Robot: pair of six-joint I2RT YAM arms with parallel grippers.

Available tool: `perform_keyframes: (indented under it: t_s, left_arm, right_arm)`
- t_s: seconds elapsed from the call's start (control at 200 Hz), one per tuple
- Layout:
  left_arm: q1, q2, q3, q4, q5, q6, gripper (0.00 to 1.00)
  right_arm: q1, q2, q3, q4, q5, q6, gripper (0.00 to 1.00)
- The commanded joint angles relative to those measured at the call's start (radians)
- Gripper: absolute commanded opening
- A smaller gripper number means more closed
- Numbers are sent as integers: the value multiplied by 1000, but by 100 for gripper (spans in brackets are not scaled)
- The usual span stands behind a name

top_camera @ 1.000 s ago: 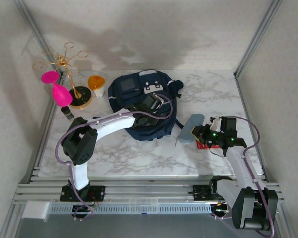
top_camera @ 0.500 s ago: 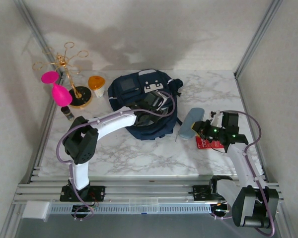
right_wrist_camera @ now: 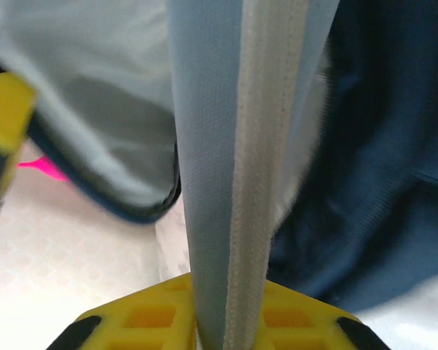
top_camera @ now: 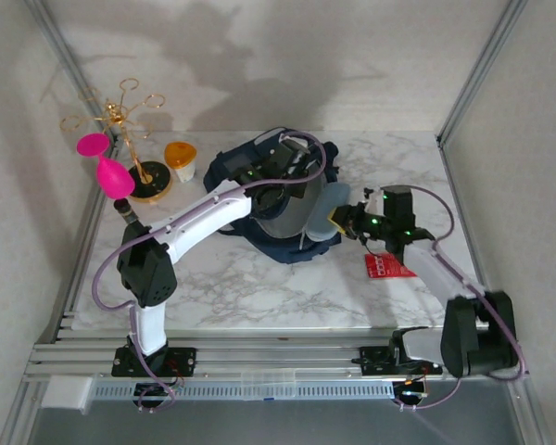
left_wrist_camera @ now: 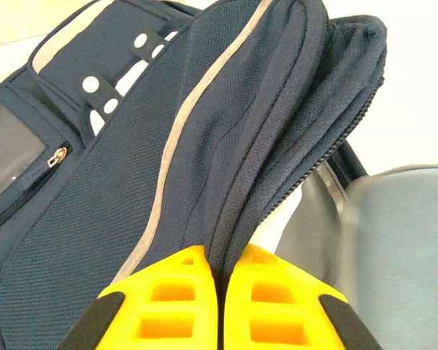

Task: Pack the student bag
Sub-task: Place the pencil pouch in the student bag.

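Navy mesh at the zip edge is pinched flat in the left claw (left_wrist_camera: 220, 271), which lifts the mouth of the student bag (top_camera: 230, 169); the bag lies at the far middle of the surface (top_camera: 213, 297). We judge the step to be feeding the pale blue-grey pouch (top_camera: 322, 213), gripped edge-on by the right claw (right_wrist_camera: 220, 293), into that gap. We would hold the flap high, lead with the pouch's narrow end, and release only once it is deep inside. Near right lies a red card (top_camera: 386, 267); its pale print is too small to read, and the bag shows no legible brand.
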Motion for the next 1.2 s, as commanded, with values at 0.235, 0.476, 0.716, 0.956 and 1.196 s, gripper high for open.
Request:
perform_keyframes:
  t_s: [0.235,0.476,0.716,0.956,1.196]
  left_arm:
    - [-58,-14,196,-24,-23,-244,0]
    - [-41,2,216,-65,-44,-229,0]
    - [-39,-2,162,-33,3,-227,0]
    - [-35,-12,101,-9,12,-243,0]
    - [-24,-40,-60,114,116,-282,19]
  right_arm:
    - [145,493,328,417,209,131,36]
    - [133,481,313,301,229,41,63]
    - [141,492,263,305,251,69,30]
    - [151,541,337,249,202,4,25]
    - [-7,231,135,95,207,-131,38]
